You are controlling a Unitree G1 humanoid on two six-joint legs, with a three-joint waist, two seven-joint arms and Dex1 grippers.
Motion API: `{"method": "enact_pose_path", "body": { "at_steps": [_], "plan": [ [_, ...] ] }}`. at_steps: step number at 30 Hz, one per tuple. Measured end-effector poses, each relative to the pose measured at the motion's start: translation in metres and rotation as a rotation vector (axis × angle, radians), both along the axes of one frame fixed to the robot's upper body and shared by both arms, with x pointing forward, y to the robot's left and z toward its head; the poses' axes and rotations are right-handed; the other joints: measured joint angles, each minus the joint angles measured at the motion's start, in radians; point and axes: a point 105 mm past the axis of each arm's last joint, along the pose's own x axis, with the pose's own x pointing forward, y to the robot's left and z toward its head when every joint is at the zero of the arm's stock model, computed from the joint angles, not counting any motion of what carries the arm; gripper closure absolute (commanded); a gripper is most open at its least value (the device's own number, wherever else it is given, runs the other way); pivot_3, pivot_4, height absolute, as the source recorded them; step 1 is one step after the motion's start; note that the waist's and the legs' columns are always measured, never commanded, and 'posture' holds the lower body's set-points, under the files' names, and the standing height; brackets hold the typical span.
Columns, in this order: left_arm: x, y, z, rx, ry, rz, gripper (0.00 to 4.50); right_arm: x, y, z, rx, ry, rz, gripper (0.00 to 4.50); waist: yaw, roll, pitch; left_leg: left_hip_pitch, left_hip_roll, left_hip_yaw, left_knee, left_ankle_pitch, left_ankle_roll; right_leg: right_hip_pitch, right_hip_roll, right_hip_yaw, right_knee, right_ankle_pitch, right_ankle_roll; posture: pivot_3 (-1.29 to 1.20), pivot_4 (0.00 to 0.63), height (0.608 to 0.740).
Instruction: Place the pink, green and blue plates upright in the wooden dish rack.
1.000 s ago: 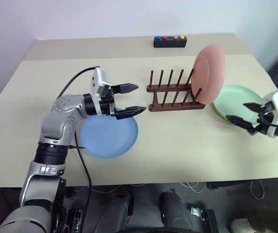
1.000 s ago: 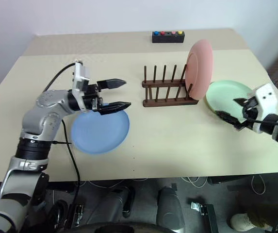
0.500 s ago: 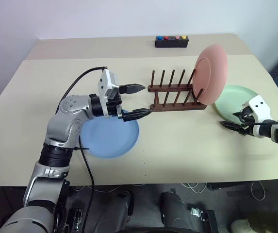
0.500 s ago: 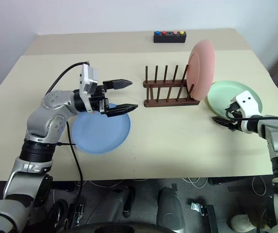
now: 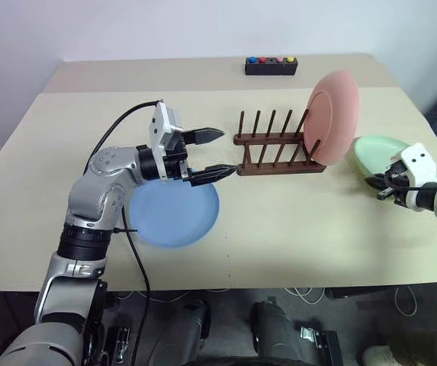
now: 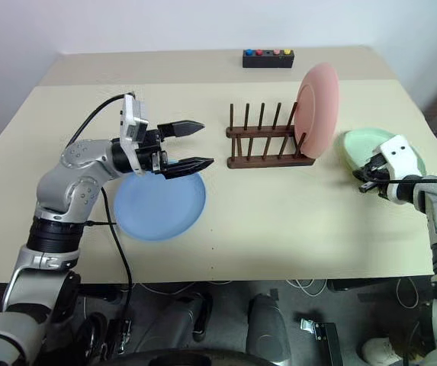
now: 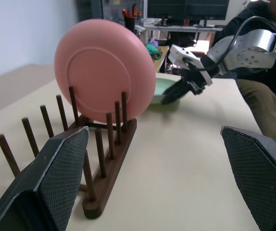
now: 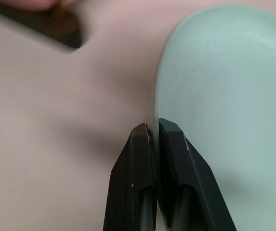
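Observation:
The pink plate (image 5: 332, 117) stands upright in the right end of the wooden dish rack (image 5: 275, 150). Flat on the table at the left lies the blue plate (image 5: 174, 217). Over its far edge hovers my left gripper (image 5: 226, 151), open, empty and pointing at the rack. At the far right is the green plate (image 5: 377, 151), with my right gripper (image 5: 382, 187) shut on its near rim. In the right wrist view the fingers (image 8: 176, 159) pinch the edge of the green plate (image 8: 224, 96).
A black box with coloured buttons (image 5: 270, 65) sits at the table's far edge. The table's right edge runs close behind the green plate. A person (image 7: 265, 96) sits beyond that side. A black cable (image 5: 134, 252) hangs from my left arm.
My right gripper has moved down and closed on the green plate's rim, and the plate has shifted right. My left gripper has stayed open in place.

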Motion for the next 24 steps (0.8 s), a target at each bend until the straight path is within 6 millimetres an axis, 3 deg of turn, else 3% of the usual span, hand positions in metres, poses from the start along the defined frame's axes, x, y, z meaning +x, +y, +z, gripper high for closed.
{"method": "enact_pose_path", "body": {
  "at_steps": [8,13,17,24],
  "plan": [
    [0.003,-0.001,-0.002,-0.015,0.019,-0.002,0.0,0.018,-0.017,0.071,0.098,-0.329,-0.158,4.46,-0.003,0.0,0.0,0.0,0.0,0.0,-0.001,0.001,-0.001,-0.001,0.001,0.0,0.0,0.0,0.0,0.0,0.15,0.74],
    [0.004,0.006,-0.003,0.014,0.023,0.002,0.0,0.018,-0.005,0.139,0.508,-0.571,-0.114,4.46,-0.003,0.001,0.001,0.0,0.001,0.0,-0.002,0.001,-0.001,-0.001,0.001,0.001,0.0,0.0,0.0,0.0,0.15,0.74],
    [0.004,0.014,-0.003,0.02,0.046,0.015,0.0,0.0,0.022,0.19,0.668,-0.719,0.071,4.46,-0.002,0.001,0.001,-0.001,0.001,0.0,-0.002,0.001,-0.001,-0.001,0.001,0.001,-0.001,0.0,0.0,0.0,0.15,0.74],
    [0.002,0.026,0.004,-0.004,0.059,0.011,0.0,-0.018,0.074,0.225,0.864,-0.74,0.341,4.46,-0.008,0.002,0.001,-0.001,0.001,0.0,-0.001,-0.002,0.004,-0.002,0.001,0.001,0.0,0.001,-0.001,0.0,0.15,0.74]
  ]
}}
